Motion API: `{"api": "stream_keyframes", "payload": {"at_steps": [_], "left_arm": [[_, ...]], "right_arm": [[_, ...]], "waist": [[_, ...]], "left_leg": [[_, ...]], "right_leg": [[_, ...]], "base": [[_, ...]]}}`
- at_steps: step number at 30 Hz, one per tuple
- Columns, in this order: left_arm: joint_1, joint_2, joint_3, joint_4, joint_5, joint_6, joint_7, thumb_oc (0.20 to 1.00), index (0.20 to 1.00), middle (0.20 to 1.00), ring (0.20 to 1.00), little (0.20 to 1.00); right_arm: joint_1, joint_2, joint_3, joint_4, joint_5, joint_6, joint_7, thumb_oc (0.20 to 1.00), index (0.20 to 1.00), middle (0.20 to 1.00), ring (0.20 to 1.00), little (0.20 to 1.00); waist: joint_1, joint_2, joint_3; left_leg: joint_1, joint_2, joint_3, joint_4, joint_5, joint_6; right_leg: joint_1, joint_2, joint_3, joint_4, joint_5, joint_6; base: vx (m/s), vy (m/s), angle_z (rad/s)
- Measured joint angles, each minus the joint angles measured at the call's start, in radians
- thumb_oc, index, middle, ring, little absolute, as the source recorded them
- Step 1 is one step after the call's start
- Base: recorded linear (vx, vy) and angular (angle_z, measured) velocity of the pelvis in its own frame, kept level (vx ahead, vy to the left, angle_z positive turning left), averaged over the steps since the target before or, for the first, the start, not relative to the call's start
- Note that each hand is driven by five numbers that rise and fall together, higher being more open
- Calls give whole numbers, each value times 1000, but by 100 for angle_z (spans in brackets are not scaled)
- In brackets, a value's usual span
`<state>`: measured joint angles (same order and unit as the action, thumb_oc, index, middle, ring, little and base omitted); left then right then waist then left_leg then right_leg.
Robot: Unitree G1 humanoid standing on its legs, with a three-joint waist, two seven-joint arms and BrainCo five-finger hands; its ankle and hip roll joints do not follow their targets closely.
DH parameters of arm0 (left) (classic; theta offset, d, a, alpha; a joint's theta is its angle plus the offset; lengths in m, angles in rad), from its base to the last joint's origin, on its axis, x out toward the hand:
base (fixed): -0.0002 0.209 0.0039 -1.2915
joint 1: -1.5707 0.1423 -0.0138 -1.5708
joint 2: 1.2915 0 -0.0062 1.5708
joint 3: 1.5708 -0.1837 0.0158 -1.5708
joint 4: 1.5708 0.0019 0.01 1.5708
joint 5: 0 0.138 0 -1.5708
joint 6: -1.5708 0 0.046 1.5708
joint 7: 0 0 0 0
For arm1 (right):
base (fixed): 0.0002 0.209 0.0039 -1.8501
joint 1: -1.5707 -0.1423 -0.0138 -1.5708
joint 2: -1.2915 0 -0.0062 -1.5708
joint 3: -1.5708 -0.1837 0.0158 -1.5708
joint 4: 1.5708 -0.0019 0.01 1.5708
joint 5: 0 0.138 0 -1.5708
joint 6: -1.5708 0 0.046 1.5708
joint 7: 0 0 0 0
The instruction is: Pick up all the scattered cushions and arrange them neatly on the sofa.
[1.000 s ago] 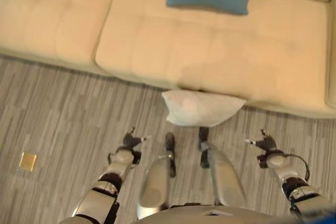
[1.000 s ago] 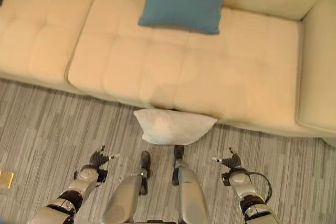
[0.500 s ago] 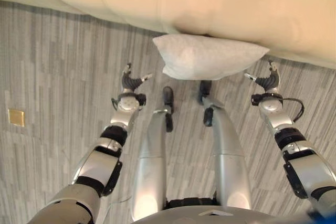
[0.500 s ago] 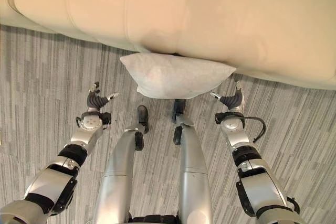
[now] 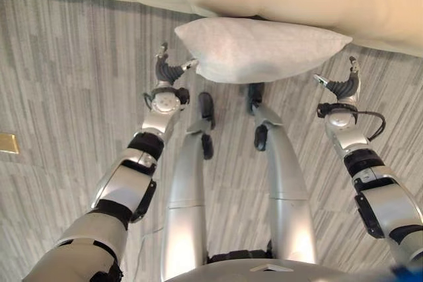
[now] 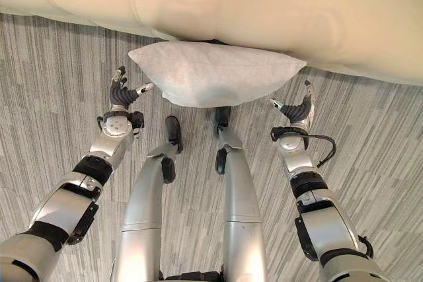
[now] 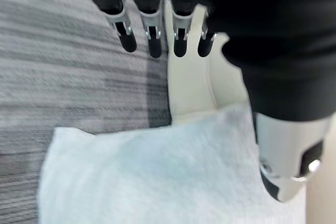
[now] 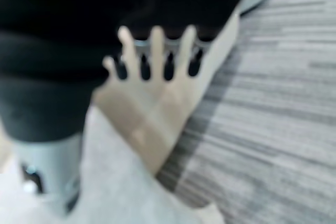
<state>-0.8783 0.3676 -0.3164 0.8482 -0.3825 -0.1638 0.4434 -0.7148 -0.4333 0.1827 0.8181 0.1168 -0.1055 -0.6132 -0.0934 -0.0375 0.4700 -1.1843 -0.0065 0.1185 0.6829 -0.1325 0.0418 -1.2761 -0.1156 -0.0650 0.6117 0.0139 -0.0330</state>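
Against the sofa [image 6: 264,4] lies a white cushion [image 6: 215,74] (plump, wrinkled); both hands' fingers spread wide.

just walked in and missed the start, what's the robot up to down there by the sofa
It is going for a white cushion that lies on the grey striped floor against the front of the cream sofa. The left hand and the right hand sit open at either end of it. Neither holds the cushion yet.
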Motion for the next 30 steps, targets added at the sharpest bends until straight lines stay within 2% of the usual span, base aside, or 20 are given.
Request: {"api": "stream_keyframes", "payload": {"at_steps": [3, 7, 14, 19, 29, 30], "left_arm": [[-39, 3, -8, 0, 0, -1, 0, 1000, 1000, 1000, 1000, 1000], [-53, 8, -31, -2, 0, -1, 0, 1000, 1000, 1000, 1000, 1000], [-97, 12, -40, -1, -4, 0, 0, 1000, 1000, 1000, 1000, 1000], [-142, 8, -76, -2, -38, 0, 0, 1000, 1000, 1000, 1000, 1000], [-205, -20, -86, -1, -80, 1, 8, 1000, 1000, 1000, 1000, 1000], [-212, -33, -88, -1, -81, -1, 15, 1000, 1000, 1000, 1000, 1000]], "right_arm": [[-11, -3, 0, -6, 8, -3, 0, 1000, 1000, 1000, 1000, 1000], [-41, -20, 4, -4, 18, -6, 0, 1000, 1000, 1000, 1000, 1000], [-126, -21, 25, 3, 40, -11, 4, 1000, 1000, 1000, 1000, 1000], [-173, -45, 56, 9, 61, -12, 13, 1000, 1000, 1000, 1000, 1000], [-277, -39, 117, 69, 136, -16, 17, 1000, 1000, 1000, 1000, 1000], [-281, -28, 120, 72, 138, -19, 17, 937, 937, 937, 937, 937]], "waist": [[1, 0, -1], [1, 3, -38], [6, 5, -39], [30, 5, -38], [35, 16, -54], [36, 16, -54]], "left_leg": [[-20, -1, 7, 4, -3, 2], [-79, 0, 15, 12, -3, 2], [-133, 0, 16, 27, -3, 1], [-165, 0, 14, 54, -7, -5], [-243, 0, 7, 94, -10, -9], [-244, 0, 6, 97, -10, -9]], "right_leg": [[-26, 0, 8, 14, -3, 2], [-89, 0, 18, 18, -4, 12], [-147, 0, 22, 41, -5, 7], [-183, -1, 22, 73, -16, -2], [-258, -5, 19, 120, -24, -4], [-259, -5, 19, 121, -25, -5]], "base": [[2, -1, -1], [1, -2, -1], [11, -14, 0], [10, -15, 2], [12, -13, 2], [0, 0, 0]]}}
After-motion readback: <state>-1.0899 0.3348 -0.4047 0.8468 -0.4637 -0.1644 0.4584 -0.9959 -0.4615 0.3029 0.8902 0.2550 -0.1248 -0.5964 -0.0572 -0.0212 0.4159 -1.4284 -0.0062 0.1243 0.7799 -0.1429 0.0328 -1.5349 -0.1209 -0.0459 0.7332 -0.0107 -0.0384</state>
